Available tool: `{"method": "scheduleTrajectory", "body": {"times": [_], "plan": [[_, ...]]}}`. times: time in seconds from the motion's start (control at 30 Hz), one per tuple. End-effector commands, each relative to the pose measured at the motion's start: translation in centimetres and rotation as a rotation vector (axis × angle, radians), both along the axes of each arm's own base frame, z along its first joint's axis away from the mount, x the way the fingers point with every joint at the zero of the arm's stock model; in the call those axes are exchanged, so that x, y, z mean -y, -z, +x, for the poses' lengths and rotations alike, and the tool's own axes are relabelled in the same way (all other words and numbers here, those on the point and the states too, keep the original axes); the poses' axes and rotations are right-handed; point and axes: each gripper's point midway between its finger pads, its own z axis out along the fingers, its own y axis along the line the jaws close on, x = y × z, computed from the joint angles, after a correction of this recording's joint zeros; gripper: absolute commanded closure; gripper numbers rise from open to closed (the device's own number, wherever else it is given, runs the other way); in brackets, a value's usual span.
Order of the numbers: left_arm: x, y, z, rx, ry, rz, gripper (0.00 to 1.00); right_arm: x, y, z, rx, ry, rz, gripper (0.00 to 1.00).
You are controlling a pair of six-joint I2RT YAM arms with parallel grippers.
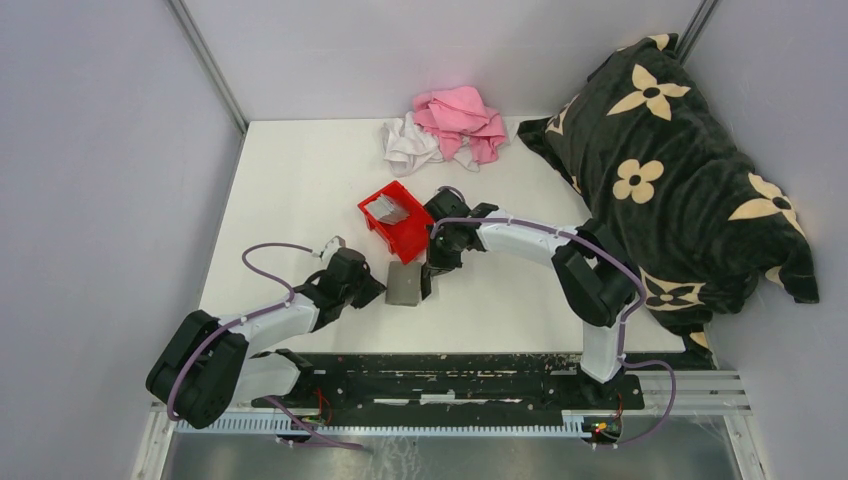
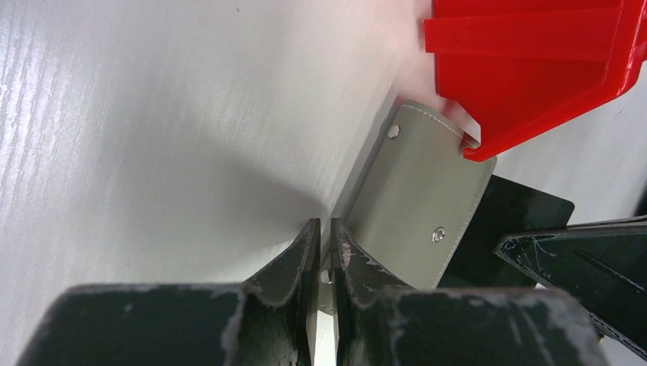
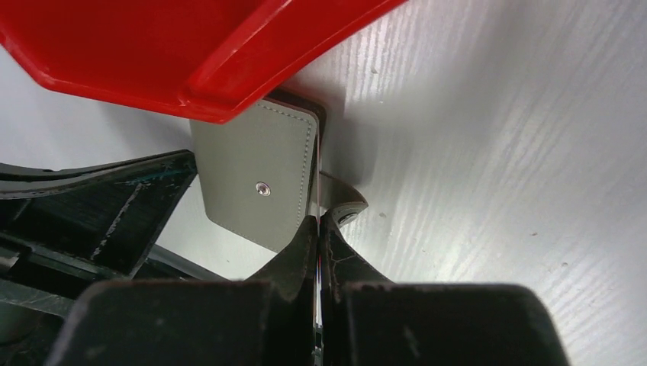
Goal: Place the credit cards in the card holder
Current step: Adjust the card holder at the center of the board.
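Left claw (image 2: 323,229): reaches in low from the near left, fingers pressed together on a thin grey flap at the left edge of the card holder (image 1: 405,284). A metal snap shows right at the pinch.

Card holder: on the white surface (image 1: 300,190) between the two claws, just in front of the red bin (image 1: 412,238). Its pale grey stitched face, with small snaps, is turned towards both wrist cameras. In both wrist views its far corner tucks under the bin's near rim.

Right claw (image 3: 319,223): comes from the right, fingers closed on a thin panel at the holder's right edge, seen edge-on. A small snap tab sticks out just beside the fingertips.

Credit cards (image 1: 385,209): light grey stack inside the red bin, leaning, apart from the holder.

Farther back: a white cloth (image 1: 405,148) and a pink cloth (image 1: 462,118), crumpled together by the rear wall. At the far right, a black blanket with cream flowers (image 1: 670,180), bunched up against the side wall.
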Motion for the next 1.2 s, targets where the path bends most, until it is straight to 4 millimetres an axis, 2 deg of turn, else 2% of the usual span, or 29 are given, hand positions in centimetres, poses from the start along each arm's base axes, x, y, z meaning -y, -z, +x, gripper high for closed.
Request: {"method": "scheduleTrajectory", "body": {"times": [0.0, 0.3, 0.93, 1.17], "plan": [[-1.0, 1.7, -1.2, -0.049, 0.016, 0.064, 0.83, -1.8, -3.1, 1.0, 0.064, 0.008, 0.130, 0.99], [-0.9, 1.9, -1.4, -0.057, 0.023, 0.067, 0.84, -2.3, -2.7, 1.2, 0.057, 0.027, 0.211, 0.99], [-1.1, 2.2, -1.5, -0.070, 0.027, 0.086, 0.85, -2.8, -2.6, 1.1, 0.037, 0.019, 0.265, 0.99], [-1.3, 2.5, -1.9, -0.080, 0.032, 0.090, 0.86, -3.6, -4.0, 1.1, 0.046, 0.016, 0.332, 0.99]]}}
